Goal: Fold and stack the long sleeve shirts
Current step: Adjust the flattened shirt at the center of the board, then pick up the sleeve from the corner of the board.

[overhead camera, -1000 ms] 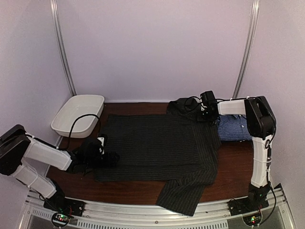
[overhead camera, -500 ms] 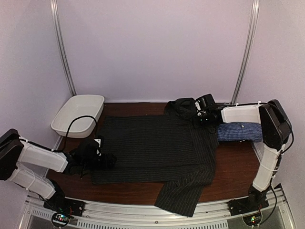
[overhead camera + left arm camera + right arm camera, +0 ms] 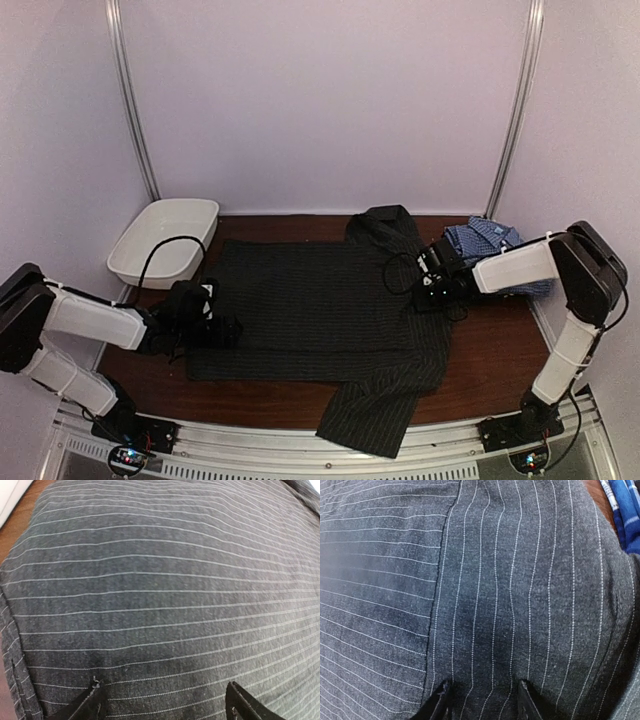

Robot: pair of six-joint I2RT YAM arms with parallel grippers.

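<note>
Right now the black pinstriped shirt [image 3: 320,300] lies spread flat across the middle of the table [image 3: 490,360], with a dark bunch of its cloth at its far right corner and one sleeve trailing from its near right corner over the table's near edge. The left gripper [image 3: 225,330] sits low at the shirt's left edge, its jaws spread wide with both tips down at the striped cloth. The right gripper [image 3: 425,290] rests over the shirt's right side beside a seam, its jaws parted less widely, with flat cloth between them and no fold pinched. The blue-and-white checked shirt [image 3: 485,240] lies folded just beyond the black shirt's far right corner, behind the right arm. A white tub [image 3: 165,240] stands off the black shirt's far left corner, apart from it
</note>
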